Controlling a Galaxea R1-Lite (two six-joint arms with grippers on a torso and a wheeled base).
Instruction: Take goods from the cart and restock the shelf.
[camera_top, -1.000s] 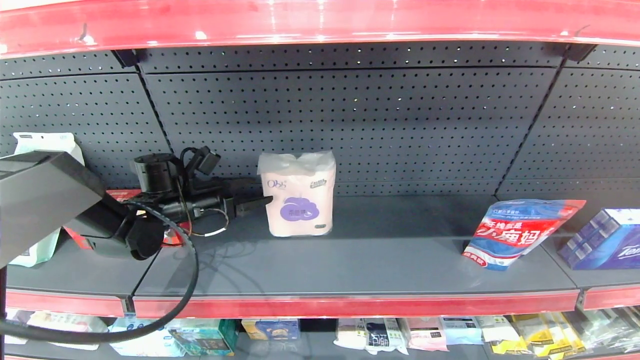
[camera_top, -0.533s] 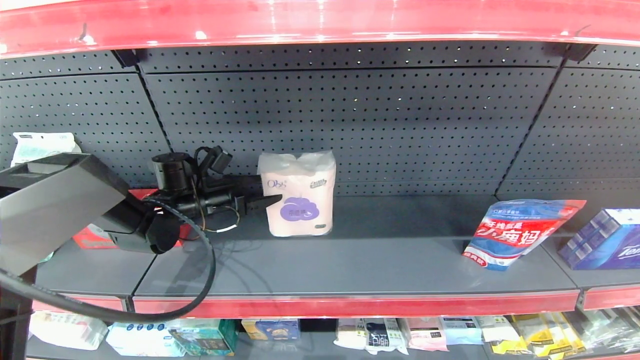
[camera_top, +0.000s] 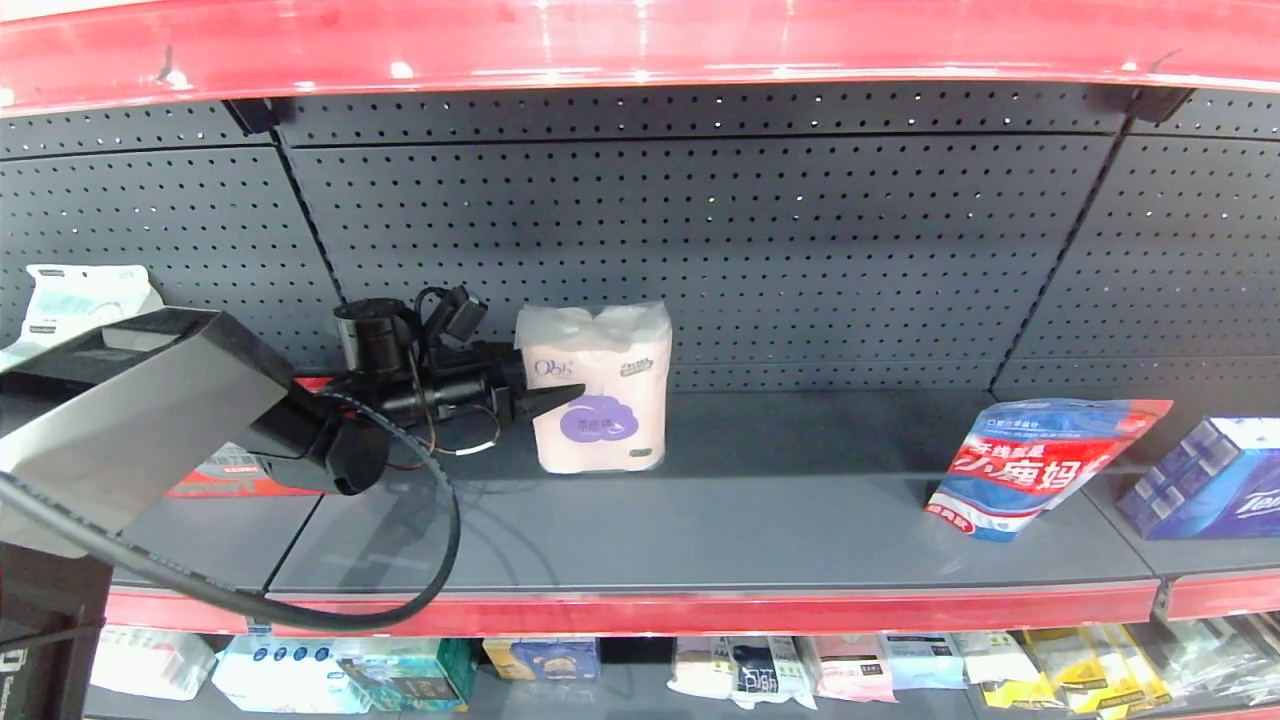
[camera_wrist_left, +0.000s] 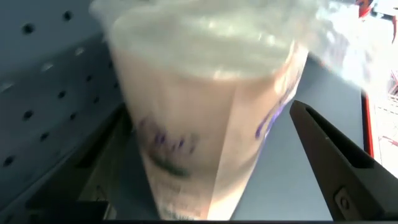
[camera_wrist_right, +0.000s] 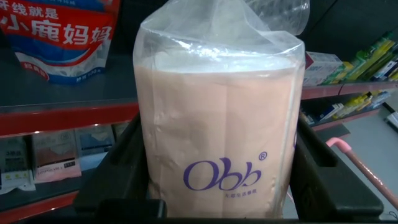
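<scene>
A pink tissue roll pack (camera_top: 598, 388) with a purple cloud stands upright on the grey shelf (camera_top: 780, 500), near the pegboard. My left gripper (camera_top: 550, 380) is open at the pack's left side, its front finger overlapping the pack's face. In the left wrist view this pack (camera_wrist_left: 205, 118) sits between the spread fingers (camera_wrist_left: 329, 155), with a gap on one side. My right gripper (camera_wrist_right: 217, 165) is shut on a second pink tissue pack (camera_wrist_right: 217, 106), held upright in front of the shelf's lower tiers.
A red and blue bag (camera_top: 1040, 460) leans at the shelf's right, a blue box (camera_top: 1210, 480) beyond it. A white pouch (camera_top: 85, 290) and a red packet (camera_top: 235, 470) lie at the left. Packaged goods fill the tier below (camera_top: 760, 665). A pink cart handle (camera_wrist_right: 360, 168) is nearby.
My left arm has moved right along the shelf; its open fingers, which only just overlapped the standing pack, now reach around its left side. The pack has not moved.
</scene>
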